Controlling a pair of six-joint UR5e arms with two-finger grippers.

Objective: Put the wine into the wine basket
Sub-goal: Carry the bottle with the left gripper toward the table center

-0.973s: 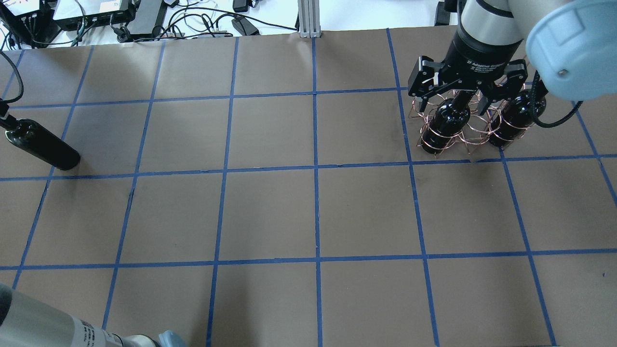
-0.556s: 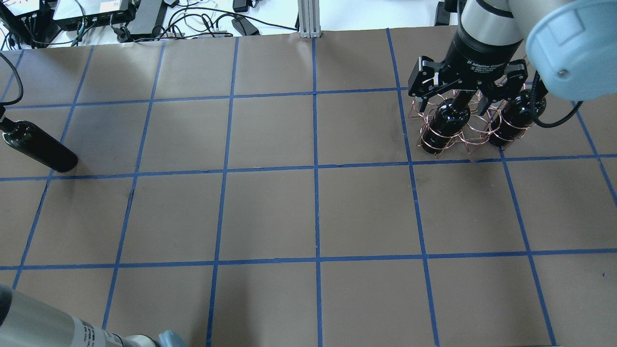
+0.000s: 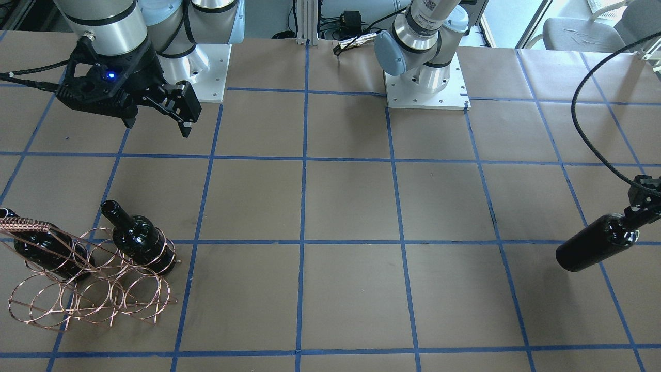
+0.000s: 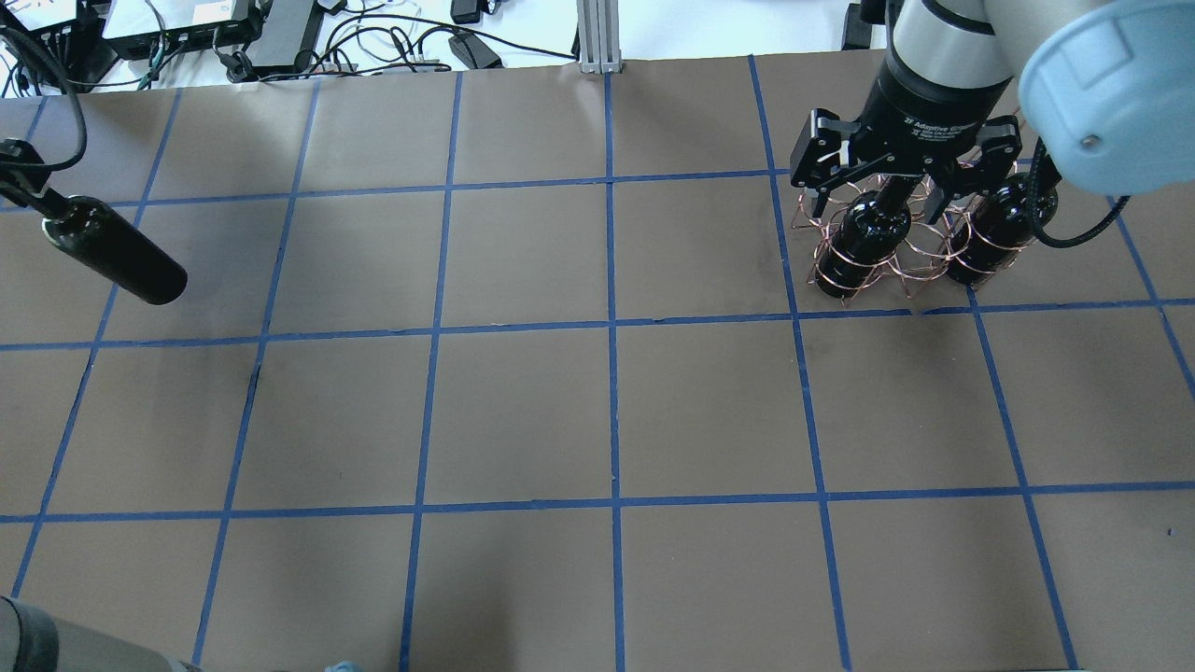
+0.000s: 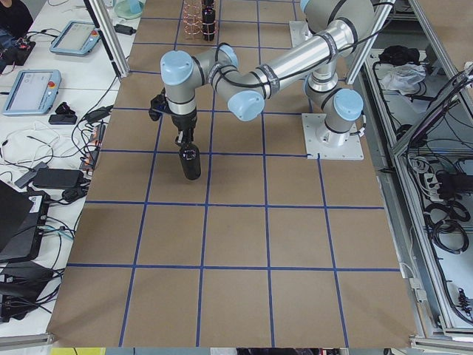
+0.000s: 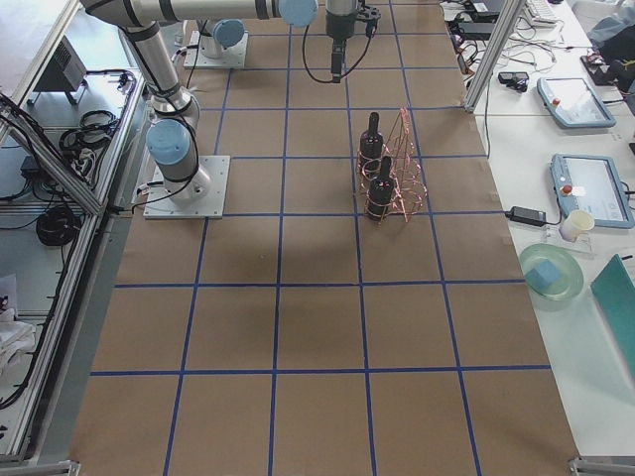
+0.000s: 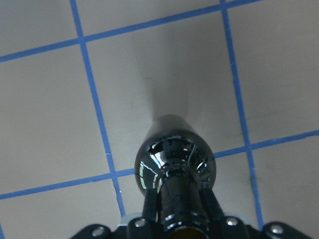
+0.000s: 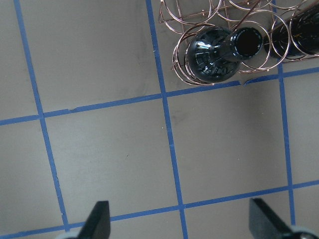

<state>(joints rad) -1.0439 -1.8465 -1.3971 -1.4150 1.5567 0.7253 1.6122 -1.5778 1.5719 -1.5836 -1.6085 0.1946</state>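
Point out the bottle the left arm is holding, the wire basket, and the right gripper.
held wine bottle (image 4: pixel 117 259), overhead view, on its body.
wine basket (image 3: pixel 28 223), front-facing view, on its coiled handle.
right gripper (image 3: pixel 157 125), front-facing view, midway between its fingertips.

The bottle (image 4: pixel 112 252) in the left end effector (image 4: pixel 37 193) now lies farther from the robot and a little nearer the middle of the surface (image 4: pixel 523 411) in the overhead view. Its base, earlier just above the tape line (image 4: pixel 280 333), is now well clear of it. The end effector, earlier cut off by the view's left edge, now shows at the bottle's neck. At the bottom-left corner the left arm (image 4: pixel 37 644) has drawn back, and only a sliver of its grey tube remains in view.
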